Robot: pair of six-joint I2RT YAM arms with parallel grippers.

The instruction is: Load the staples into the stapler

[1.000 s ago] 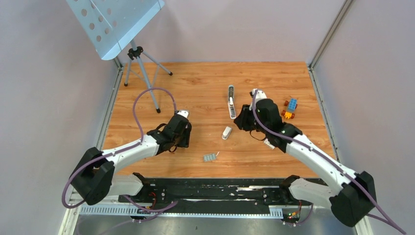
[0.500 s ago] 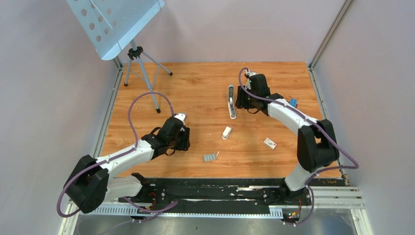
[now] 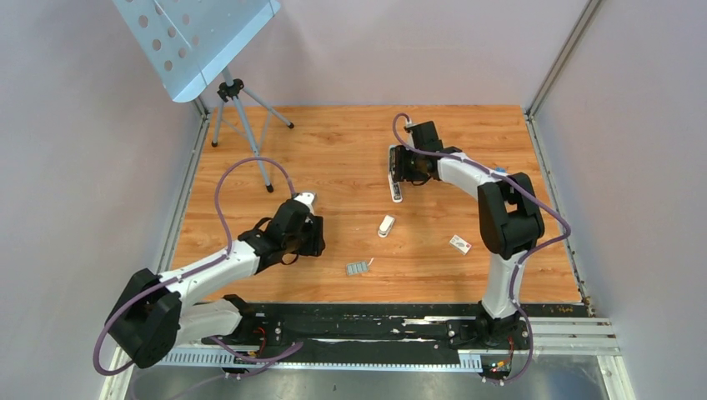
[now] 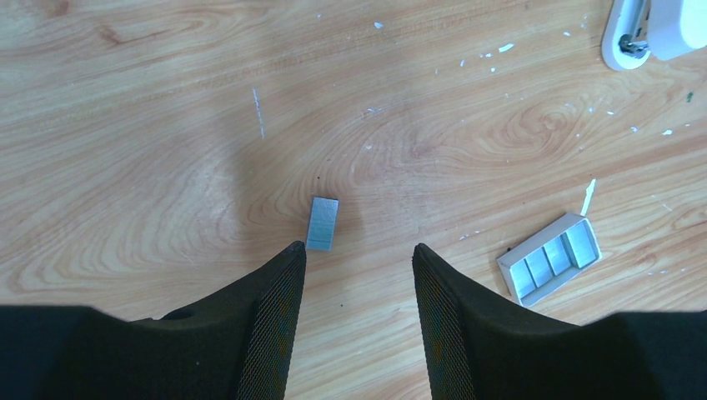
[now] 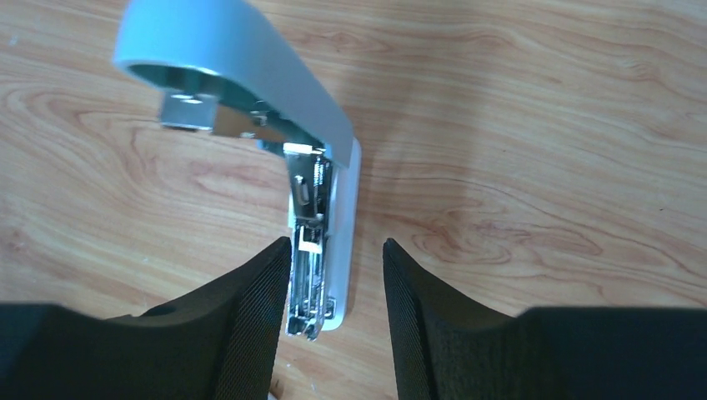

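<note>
1. I classify this site as a robotics lab test cell.
2. Plain pale grey enclosure walls [image 3: 83,167], held in silver aluminium frame rails [image 3: 562,58], surround my wood-grain tabletop [image 3: 333,150].
3. A perforated pale-blue metal panel [image 3: 196,33] stands on a black-and-silver tripod [image 3: 238,108].
4. A black metal mounting rail [image 3: 367,321] spans the near edge.

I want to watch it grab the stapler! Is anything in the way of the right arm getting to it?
Nothing visible is. The stapler lies flipped open on the wooden table, right at the right end effector. Its metal channel reaches in between the open fingers. No other object shows in the right wrist view.
</note>
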